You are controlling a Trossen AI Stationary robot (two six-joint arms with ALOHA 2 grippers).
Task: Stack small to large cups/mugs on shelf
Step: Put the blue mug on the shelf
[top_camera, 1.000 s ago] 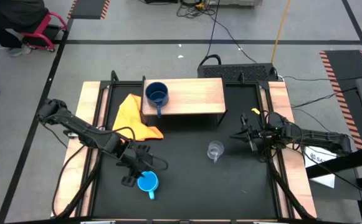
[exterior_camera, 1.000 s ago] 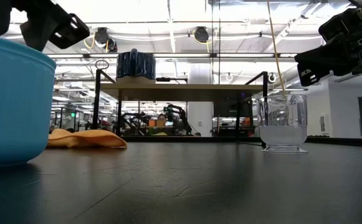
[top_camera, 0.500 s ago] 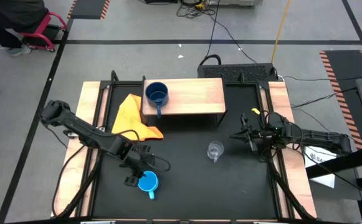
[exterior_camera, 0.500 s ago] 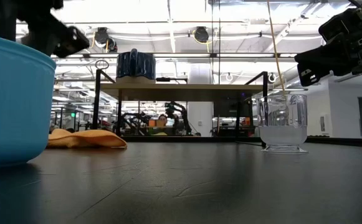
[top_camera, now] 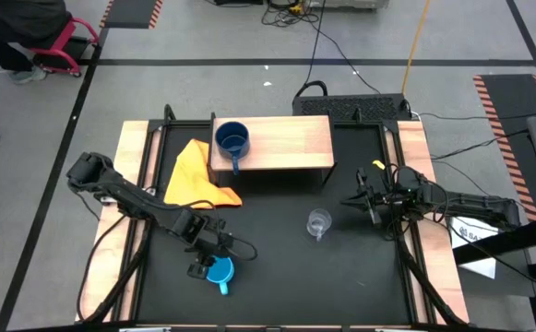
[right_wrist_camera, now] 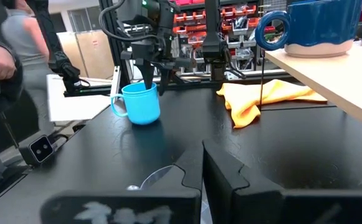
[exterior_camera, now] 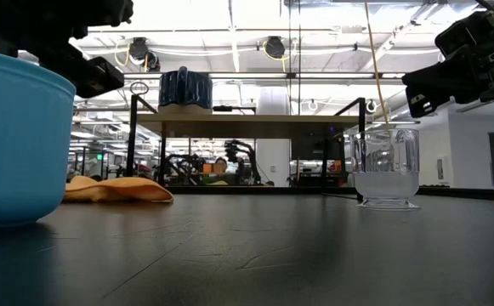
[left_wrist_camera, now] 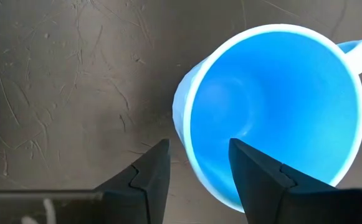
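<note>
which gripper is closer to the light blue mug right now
Left. The left gripper is right over the light blue mug, one finger inside its rim and one outside. The right gripper waits far across the table, beyond the glass cup.

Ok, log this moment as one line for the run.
left gripper: open, straddling light blue mug rim | right gripper: shut, idle beside glass cup | dark blue mug: on shelf

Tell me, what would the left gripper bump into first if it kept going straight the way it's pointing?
Most likely the light blue mug. The left gripper points down at it, one finger inside the rim, the other outside. Depth is hard to judge.
</note>
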